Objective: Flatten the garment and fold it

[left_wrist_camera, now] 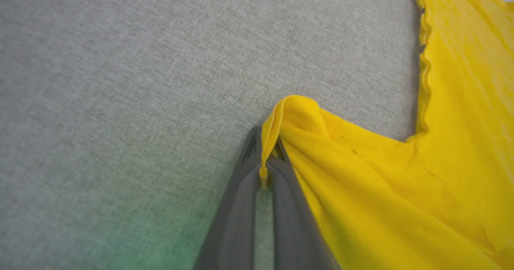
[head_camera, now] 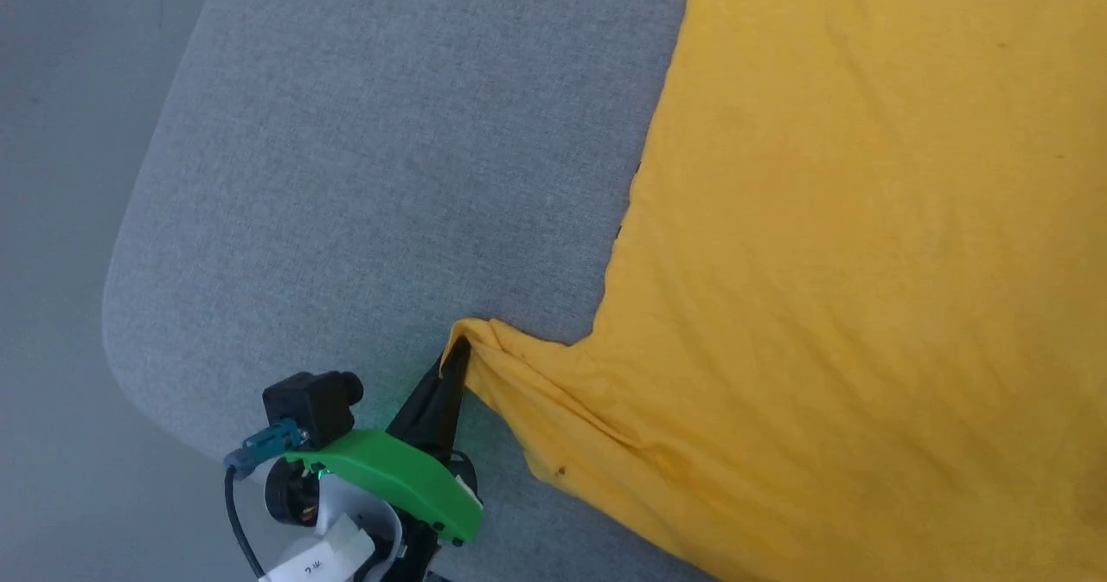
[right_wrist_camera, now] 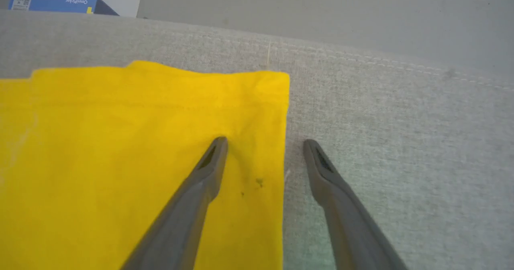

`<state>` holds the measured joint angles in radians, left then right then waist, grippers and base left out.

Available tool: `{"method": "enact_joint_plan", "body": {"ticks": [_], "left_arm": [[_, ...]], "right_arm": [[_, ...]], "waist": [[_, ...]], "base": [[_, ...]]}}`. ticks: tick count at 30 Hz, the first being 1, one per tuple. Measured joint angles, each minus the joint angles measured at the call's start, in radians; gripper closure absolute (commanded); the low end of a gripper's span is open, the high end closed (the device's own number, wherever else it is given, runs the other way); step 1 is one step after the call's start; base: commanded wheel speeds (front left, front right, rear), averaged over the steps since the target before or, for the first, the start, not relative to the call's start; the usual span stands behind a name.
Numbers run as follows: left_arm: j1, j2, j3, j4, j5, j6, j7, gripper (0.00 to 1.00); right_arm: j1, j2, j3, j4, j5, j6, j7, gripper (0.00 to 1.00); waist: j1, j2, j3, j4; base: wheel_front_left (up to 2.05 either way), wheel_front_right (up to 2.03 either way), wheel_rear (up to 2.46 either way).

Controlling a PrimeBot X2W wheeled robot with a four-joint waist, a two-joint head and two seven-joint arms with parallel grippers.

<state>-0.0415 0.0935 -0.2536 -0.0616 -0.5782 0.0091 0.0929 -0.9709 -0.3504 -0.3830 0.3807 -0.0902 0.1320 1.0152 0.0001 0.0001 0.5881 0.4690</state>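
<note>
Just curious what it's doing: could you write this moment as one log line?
left gripper: shut on garment corner | right gripper: open, straddling garment edge | under both: grey fabric surface

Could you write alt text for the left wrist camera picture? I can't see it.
The left tool pinches a bunched edge of a bright yellow T-shirt between its two dark fingers; the shirt spreads rightward over a grey fabric surface.

We locate the garment (head_camera: 865,262) on the padded surface's (head_camera: 389,175) right side, one corner inside the left gripper (head_camera: 458,357).
</note>
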Motion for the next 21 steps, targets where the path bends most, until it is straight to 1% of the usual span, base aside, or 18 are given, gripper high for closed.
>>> {"method": "enact_joint_plan", "body": {"ticks": [1,3,4,7,10,13,16,19,21], "left_arm": [[-0.003,0.0,-0.001,0.005,-0.001,-0.001,-0.003,1.0],[-0.008,-0.001,-0.002,0.009,-0.001,-0.001,-0.007,1.0],[-0.012,-0.001,-0.002,0.012,-0.003,-0.001,-0.009,1.0],[-0.015,-0.002,-0.002,0.023,-0.004,-0.006,-0.015,1.0],[-0.016,0.0,0.004,0.033,-0.004,-0.007,-0.016,1.0],[-0.015,0.011,0.011,0.042,-0.004,-0.006,-0.015,1.0],[0.0,0.035,0.024,0.048,-0.004,0.012,-0.005,1.0],[0.038,0.061,0.042,0.043,-0.004,0.032,0.014,1.0],[0.066,0.076,0.048,0.031,-0.004,0.041,0.031,1.0]], "right_arm": [[-0.002,-0.001,-0.001,-0.025,-0.013,0.0,0.026,0.51],[-0.002,-0.003,-0.001,-0.064,-0.025,0.0,0.059,0.85],[0.001,-0.003,-0.003,-0.085,-0.025,0.0,0.058,1.0],[0.049,0.007,-0.011,-0.136,-0.012,0.0,0.007,1.0],[0.121,0.007,-0.012,-0.165,0.043,0.0,-0.127,1.0],[0.213,-0.002,-0.006,-0.187,0.1,0.0,-0.329,1.0],[0.33,0.007,-0.011,-0.21,0.145,0.0,-0.55,1.0],[0.444,0.046,-0.034,-0.226,0.17,0.0,-0.712,1.0],[0.518,0.079,-0.054,-0.24,0.18,0.0,-0.773,1.0]], "waist": [[0.0,0.0,0.01,0.007],[0.0,0.0,0.023,0.016],[0.0,0.0,0.027,0.02],[0.0,0.0,0.022,0.022],[0.0001,0.0,0.008,0.017],[0.0,0.0,-0.018,0.007],[0.0,0.0,-0.058,-0.008],[0.0,0.0,-0.105,-0.029],[-0.0001,0.0,-0.138,-0.047]], "base": [[0.0,0.0,0.0],[0.0,0.0,0.0],[0.0,0.0,0.0],[0.0,0.0,0.0],[0.0,0.0,0.0],[0.0,0.0,0.0],[0.0,0.0,0.0],[0.0,0.0,0.0],[0.0,0.0,0.0]]}}
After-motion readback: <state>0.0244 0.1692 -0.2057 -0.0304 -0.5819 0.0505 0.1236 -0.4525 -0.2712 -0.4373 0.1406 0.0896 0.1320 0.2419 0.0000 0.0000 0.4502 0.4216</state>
